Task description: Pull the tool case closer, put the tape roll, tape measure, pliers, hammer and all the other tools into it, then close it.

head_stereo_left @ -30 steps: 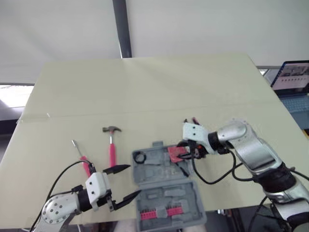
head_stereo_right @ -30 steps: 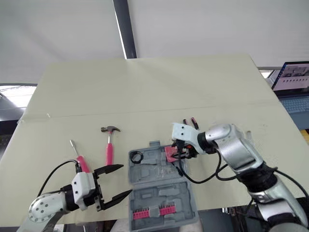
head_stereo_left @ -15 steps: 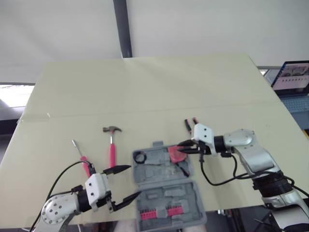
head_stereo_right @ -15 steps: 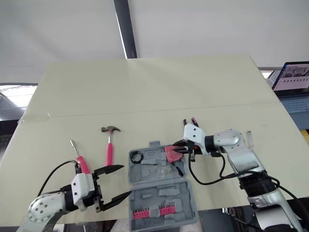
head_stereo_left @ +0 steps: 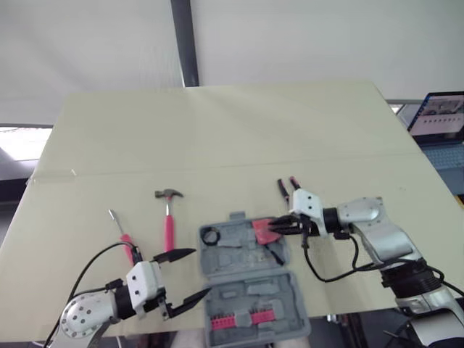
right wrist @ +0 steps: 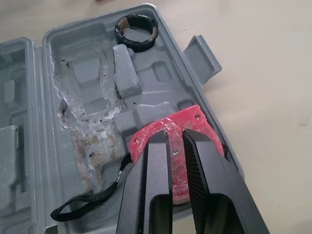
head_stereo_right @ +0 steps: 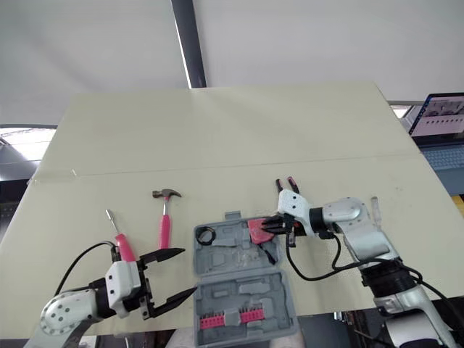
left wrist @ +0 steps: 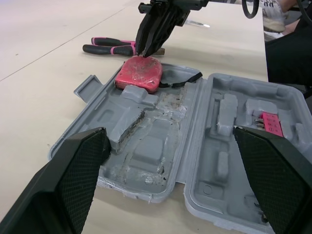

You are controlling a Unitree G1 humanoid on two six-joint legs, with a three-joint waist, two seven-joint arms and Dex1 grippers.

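The grey tool case (head_stereo_left: 250, 290) lies open near the table's front edge. A red tape measure (right wrist: 168, 131) rests in its far right corner, and a black tape roll (right wrist: 137, 30) sits in its far left corner. My right gripper (right wrist: 176, 134) is shut, its tips touching the top of the tape measure. The pliers (head_stereo_left: 286, 188) lie on the table just behind that gripper. A pink-handled hammer (head_stereo_left: 168, 217) and a screwdriver (head_stereo_left: 123, 233) lie left of the case. Beside the case's front left, my left gripper (head_stereo_left: 202, 270) hangs open and holds nothing.
A strip of pink bits (head_stereo_left: 235, 320) sits in the case's near half. A laptop (head_stereo_left: 438, 116) stands past the table's right edge. A dark post (head_stereo_left: 185, 43) rises behind the table. The wide far half of the table (head_stereo_left: 217, 130) is bare.
My right wrist has moved only a little, and its fingers have come together on top of the tape measure. The left arm has stayed where it was.
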